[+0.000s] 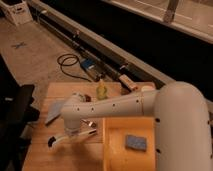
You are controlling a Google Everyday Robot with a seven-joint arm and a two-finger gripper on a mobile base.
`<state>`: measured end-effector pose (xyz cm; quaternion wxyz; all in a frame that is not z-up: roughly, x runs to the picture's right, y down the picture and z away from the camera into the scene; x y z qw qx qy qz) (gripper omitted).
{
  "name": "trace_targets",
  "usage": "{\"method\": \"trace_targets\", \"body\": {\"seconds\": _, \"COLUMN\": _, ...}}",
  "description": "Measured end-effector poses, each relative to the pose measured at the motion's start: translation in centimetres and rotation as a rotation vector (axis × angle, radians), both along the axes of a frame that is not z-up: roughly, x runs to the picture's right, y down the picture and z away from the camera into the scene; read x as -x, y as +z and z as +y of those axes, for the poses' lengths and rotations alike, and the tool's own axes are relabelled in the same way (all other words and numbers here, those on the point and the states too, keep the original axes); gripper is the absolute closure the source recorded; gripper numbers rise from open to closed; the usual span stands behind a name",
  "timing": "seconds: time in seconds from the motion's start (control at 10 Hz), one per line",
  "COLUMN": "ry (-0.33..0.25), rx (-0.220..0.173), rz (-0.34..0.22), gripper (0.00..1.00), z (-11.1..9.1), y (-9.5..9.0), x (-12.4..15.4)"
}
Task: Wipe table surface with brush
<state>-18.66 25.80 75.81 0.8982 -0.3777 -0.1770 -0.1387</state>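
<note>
The table surface [40, 156] is a pale wooden plank top in the lower left. My gripper [75, 133] hangs from the white arm over the table's middle left, pointing down. It is shut on the white handle of the brush [84, 134]. The brush lies nearly flat, low over the boards. Its dark head [52, 143] points left and the handle end points right towards the tray.
A yellow tray [114, 156] holding a blue-grey sponge [135, 143] sits right of the gripper. A grey flat piece [54, 112], a yellow-green bottle-like object [101, 90] and a white cup [148, 88] stand towards the back. A black chair [19, 107] stands left of the table.
</note>
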Motion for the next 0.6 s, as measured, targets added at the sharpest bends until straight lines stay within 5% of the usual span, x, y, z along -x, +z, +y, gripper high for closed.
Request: {"method": "trace_targets", "body": {"seconds": 0.6, "ry": -0.075, "rx": 0.035, "rz": -0.047, "gripper": 1.00, "z": 3.6, "y": -0.2, "x": 2.8}}
